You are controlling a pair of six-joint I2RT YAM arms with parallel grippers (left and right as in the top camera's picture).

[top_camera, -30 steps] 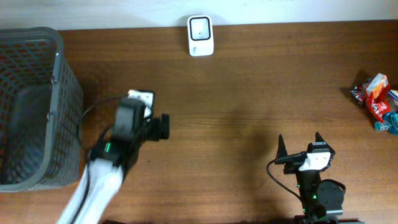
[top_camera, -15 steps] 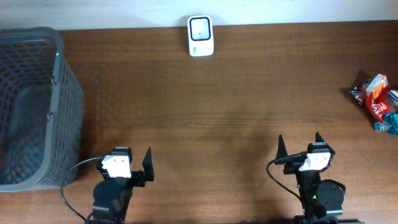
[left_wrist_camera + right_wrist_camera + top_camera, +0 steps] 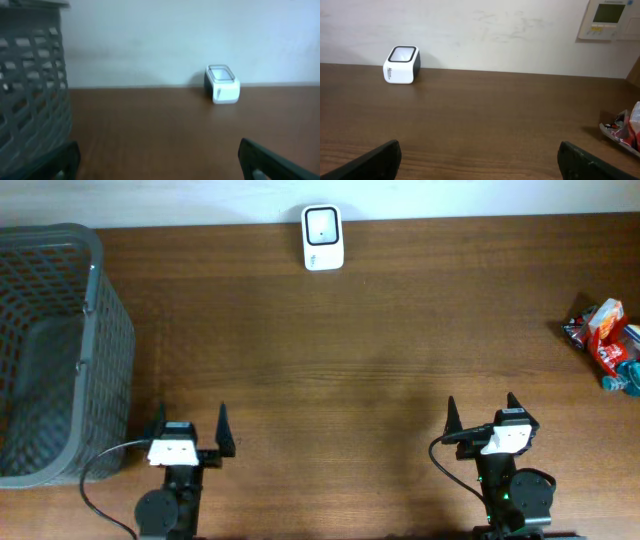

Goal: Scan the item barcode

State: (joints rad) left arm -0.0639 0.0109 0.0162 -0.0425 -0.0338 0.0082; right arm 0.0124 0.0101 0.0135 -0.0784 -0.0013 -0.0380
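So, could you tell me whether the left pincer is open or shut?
Open: the left pincer shows both fingers spread wide, with nothing held between them.

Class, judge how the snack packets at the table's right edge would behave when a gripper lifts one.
The snack packets look like thin crumpled wrappers, so probably light and floppy. Their glossy film may slip in a pinch. Lying flat in a heap, they seem unlikely to roll.

1. A small white scanner (image 3: 322,237) with a dark window on top stood upright at the far edge of the tabletop (image 3: 380,350).
2. Crinkled red and blue snack packets (image 3: 605,340) lay heaped at its right edge.
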